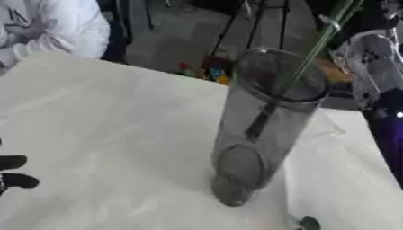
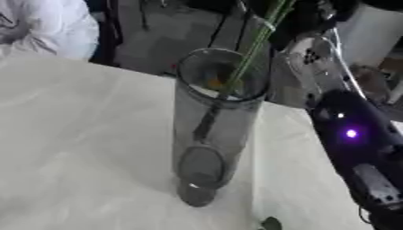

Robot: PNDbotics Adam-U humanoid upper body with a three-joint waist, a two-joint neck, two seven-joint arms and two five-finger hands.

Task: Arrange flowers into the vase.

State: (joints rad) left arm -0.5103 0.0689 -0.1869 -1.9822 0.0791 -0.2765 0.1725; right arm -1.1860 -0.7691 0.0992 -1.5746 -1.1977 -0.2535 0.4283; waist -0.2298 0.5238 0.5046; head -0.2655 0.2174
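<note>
A tall smoky glass vase (image 1: 264, 130) stands upright on the white table (image 1: 102, 134). A thin green flower stem (image 1: 311, 56) slants down into its mouth from the upper right. The stem's dark lower end (image 2: 203, 128) hangs about halfway down inside, above the vase bottom. My right arm (image 2: 354, 134) comes in along the right side, and my right hand (image 2: 311, 18) at the top edge is shut on the stem above the vase. The flower head is out of view. Two dark fingertips of my left hand (image 1: 14, 162) show at the left edge, straight and holding nothing.
A small dark leaf (image 2: 271, 223) lies on the table near the front edge, right of the vase base. The table's far edge runs diagonally behind the vase, with a dark floor and small coloured things (image 1: 208, 72) beyond. A person in white (image 1: 55, 27) is at the far left.
</note>
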